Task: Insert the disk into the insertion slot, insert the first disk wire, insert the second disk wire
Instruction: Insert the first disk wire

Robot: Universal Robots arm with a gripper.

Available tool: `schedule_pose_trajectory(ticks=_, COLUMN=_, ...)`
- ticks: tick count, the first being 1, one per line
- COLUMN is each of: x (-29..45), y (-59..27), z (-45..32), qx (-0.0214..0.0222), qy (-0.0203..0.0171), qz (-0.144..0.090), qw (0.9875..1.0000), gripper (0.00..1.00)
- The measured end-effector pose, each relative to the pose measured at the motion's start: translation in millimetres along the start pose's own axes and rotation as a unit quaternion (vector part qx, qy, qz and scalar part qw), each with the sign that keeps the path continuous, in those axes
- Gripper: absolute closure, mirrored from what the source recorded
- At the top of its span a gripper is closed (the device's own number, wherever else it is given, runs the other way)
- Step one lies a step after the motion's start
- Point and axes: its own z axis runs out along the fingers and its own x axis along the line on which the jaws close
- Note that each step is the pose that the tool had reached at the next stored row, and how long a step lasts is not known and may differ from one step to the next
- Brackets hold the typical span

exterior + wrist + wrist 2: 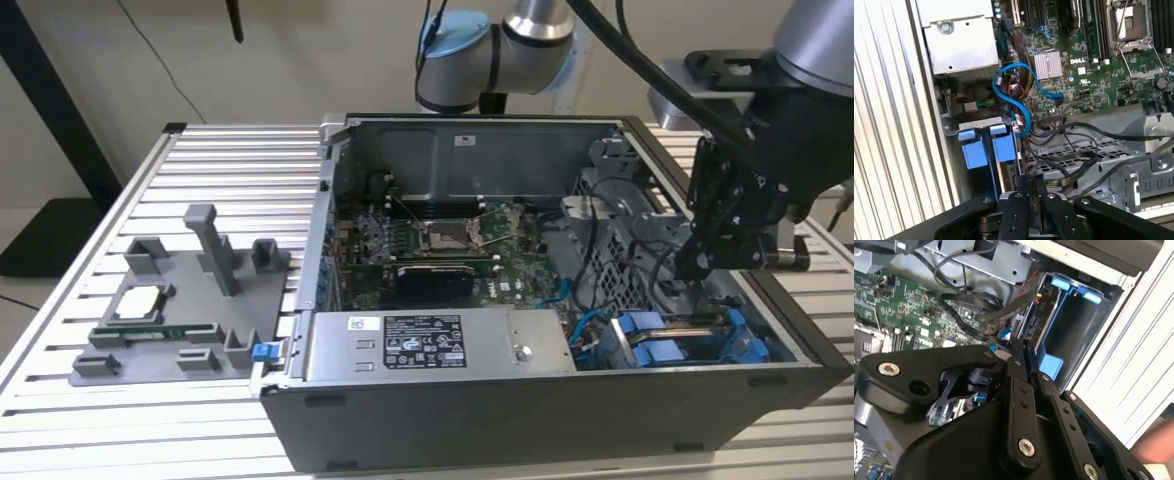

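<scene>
Where the gripper (697, 272) hangs inside the computer case (534, 420) at the exterior view's right, you see its fingers (1021, 210) drawn narrow, nearly together, near black cables (984, 310). The disk (1046, 315) stands on edge in the insertion slot (701, 340), lower right.

Green motherboard (518, 262), grey parts fixture (187, 322)

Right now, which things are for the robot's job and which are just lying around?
For the job:
- gripper
- insertion slot with blue tabs
- black wires near the slot, probably

Just lying about:
- silver box with a sticker
- processor socket
- grey holder tray on the table, at the exterior view's left
</scene>
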Motion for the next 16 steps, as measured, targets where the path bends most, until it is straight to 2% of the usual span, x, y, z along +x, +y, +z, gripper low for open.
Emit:
schedule_pose_trajectory(ticks=2, x=0.2, y=0.0, z=0.3, qx=-0.0009, qy=0.0003, qz=-0.005, qw=1.0000, gripper=1.00)
schedule_pose_trajectory(ticks=7, x=0.6, y=0.1, z=1.6, qx=-0.0032, qy=0.0049, qz=-0.018, qw=0.9998, gripper=1.00)
schedule_pose_trajectory(ticks=14, x=0.6, y=0.1, z=2.5, qx=-0.0032, qy=0.0056, qz=-0.019, qw=0.9998, gripper=1.00)
schedule_pose_trajectory(ticks=16, x=0.8, y=0.1, z=4.5, qx=-0.0026, qy=0.0094, qz=-0.019, qw=0.9998, gripper=1.00)
